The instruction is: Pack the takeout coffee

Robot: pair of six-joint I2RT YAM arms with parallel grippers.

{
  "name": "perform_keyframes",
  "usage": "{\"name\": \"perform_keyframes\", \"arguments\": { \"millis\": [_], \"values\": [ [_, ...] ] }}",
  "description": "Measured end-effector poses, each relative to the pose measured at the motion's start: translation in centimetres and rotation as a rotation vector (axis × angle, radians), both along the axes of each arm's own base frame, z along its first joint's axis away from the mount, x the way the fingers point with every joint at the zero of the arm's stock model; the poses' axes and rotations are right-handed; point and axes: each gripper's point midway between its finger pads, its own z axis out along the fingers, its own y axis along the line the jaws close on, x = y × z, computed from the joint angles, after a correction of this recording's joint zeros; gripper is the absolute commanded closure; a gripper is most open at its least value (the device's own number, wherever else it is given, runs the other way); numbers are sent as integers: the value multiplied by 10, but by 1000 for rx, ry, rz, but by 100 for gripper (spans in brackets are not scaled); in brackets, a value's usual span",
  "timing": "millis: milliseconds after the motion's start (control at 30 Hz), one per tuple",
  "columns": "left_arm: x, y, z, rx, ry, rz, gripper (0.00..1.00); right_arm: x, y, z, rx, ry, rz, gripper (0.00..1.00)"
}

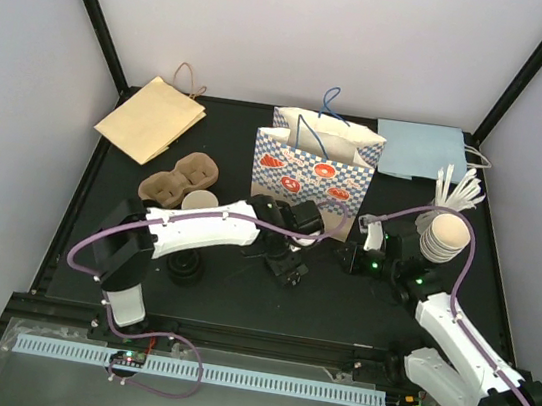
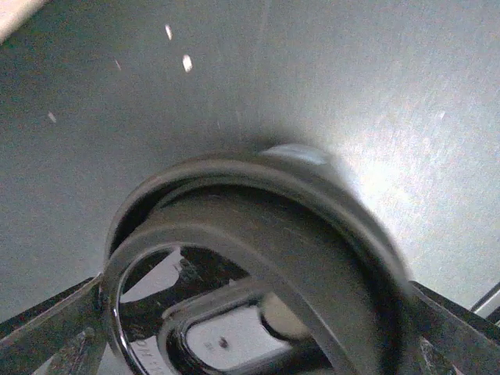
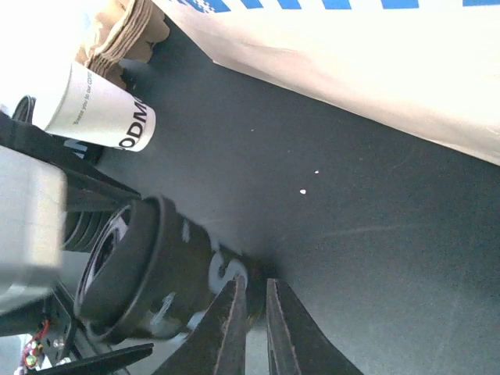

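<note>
Progress judged early: the checkered bag (image 1: 310,173) stands upright at mid-table with its mouth open, and no cup is seen inside it; the cup carrier (image 1: 176,178) lies to its left with empty wells as far as the top view shows; a white cup (image 1: 201,200) is set just beside the carrier; a stack of black lids (image 1: 184,267) sits near the left arm, and a stack of white cups (image 1: 445,238) near the right arm. The black cup (image 3: 148,273) is found upright above the table (image 1: 337,308), in front of the bag, between the two grippers; no lid fit can be confirmed. Left to do, by judgement: cup lidded, seated in the carrier, carrier lowered into the bag. Left arm is reached across to mid-table, left gripper (image 1: 288,264) low over the cup; its fingers (image 2: 47,336) are spread wide on either side of the cup, apparently gripping it, though blur leaves contact uncertain. Right arm is bent inward, right gripper (image 3: 254,283) well above the table; its fingers are drawn nearly together with only a slit between, nothing in them, tips just at the cup's closed end; touching or not cannot be told.
</note>
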Motion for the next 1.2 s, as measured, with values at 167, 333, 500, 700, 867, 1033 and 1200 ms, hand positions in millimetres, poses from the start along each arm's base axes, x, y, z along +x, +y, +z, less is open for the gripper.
{"name": "perform_keyframes", "arguments": {
  "millis": [167,333,500,700,867,1033,1200],
  "values": [
    [-15,14,-17,75,82,3,1,-2,-1,2,-22,-9,20,83],
    [-19,18,-17,87,102,7,1,-1,0,6,-31,-24,31,80],
    [-21,19,-15,85,106,9,3,-3,-1,3,-43,-18,41,80],
    [-20,19,-8,88,102,19,6,-3,-1,-1,-51,-4,44,79],
    [-7,25,5,154,24,49,4,-3,-1,-1,-51,-5,44,79],
    [2,44,-8,288,-20,84,1,-4,-2,-4,-52,0,44,79],
    [6,44,-10,314,-31,94,1,-6,-1,-5,-49,0,52,66]
  ]
}}
